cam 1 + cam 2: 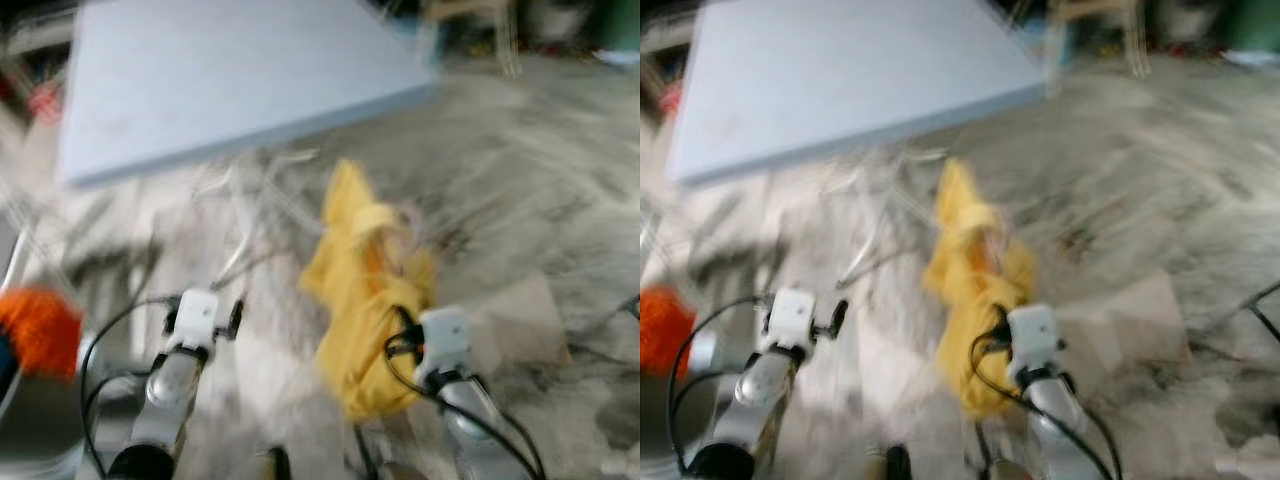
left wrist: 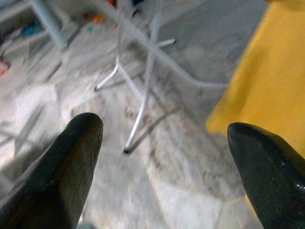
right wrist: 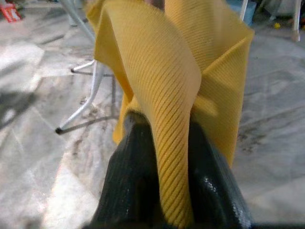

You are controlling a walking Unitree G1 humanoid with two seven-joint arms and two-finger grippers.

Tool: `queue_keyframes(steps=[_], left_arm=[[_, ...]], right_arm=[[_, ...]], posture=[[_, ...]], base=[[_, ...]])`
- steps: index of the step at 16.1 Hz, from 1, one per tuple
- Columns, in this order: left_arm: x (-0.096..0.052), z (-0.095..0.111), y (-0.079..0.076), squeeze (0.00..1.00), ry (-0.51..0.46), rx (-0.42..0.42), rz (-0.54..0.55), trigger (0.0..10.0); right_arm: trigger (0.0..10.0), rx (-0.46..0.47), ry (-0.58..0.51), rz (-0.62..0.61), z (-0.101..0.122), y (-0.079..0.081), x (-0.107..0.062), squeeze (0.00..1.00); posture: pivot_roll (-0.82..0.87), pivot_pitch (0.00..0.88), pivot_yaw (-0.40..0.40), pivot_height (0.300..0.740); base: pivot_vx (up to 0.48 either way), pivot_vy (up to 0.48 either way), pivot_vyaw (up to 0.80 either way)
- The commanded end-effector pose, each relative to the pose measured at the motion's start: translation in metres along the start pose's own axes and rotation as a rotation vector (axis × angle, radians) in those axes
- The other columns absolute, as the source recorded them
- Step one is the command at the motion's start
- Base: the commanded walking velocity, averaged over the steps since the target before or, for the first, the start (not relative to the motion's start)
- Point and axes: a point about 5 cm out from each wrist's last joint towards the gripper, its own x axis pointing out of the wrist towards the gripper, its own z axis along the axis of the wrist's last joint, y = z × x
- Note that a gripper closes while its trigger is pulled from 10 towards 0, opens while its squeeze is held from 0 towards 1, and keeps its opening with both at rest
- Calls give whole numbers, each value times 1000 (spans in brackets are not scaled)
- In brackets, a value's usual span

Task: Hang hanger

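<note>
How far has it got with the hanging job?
Picked up: the right gripper is shut on the yellow garment, held off the floor. In hand: carrying it; the head views are blurred. The left gripper is open. Left: the hanging itself; no hanger is clearly visible.

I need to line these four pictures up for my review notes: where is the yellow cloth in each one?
Left eye view: yellow cloth hangs centre-right, above the right claw.
Right eye view: the cloth sits near the centre, below the table's edge.
Left wrist view: the cloth runs along one side, beside an open finger.
Right wrist view: the cloth is pinched between the fingers.
Shared landmark: white metal table legs on the marble floor.
</note>
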Motion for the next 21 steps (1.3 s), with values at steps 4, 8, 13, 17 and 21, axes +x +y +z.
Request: queue_keyframes(steps=[4,8,13,17,21], left_arm=[[-1,0,-6,0,-3,-29,-38,10000],[-1,0,-7,0,-9,-38,-46,10000],[-4,-1,-5,0,-9,-33,-51,10000],[7,25,-25,0,-122,-74,-190,10000],[10,31,-45,0,-138,-96,-305,10000]], right_arm=[[10000,-2,-30,-24,5,-6,-2,0],[10000,-3,-31,-18,6,-6,-1,0],[10000,74,-56,-44,12,-6,1,0],[10000,129,-68,349,27,37,-1,0],[10000,142,-16,451,22,34,-6,0]], posture=[[-88,177,44,740],[-84,177,38,740],[-84,181,42,740],[-95,189,34,740],[-101,181,26,740]], base=[[0,0,0],[0,0,0],[0,0,0],[0,0,0],[0,0,0]])
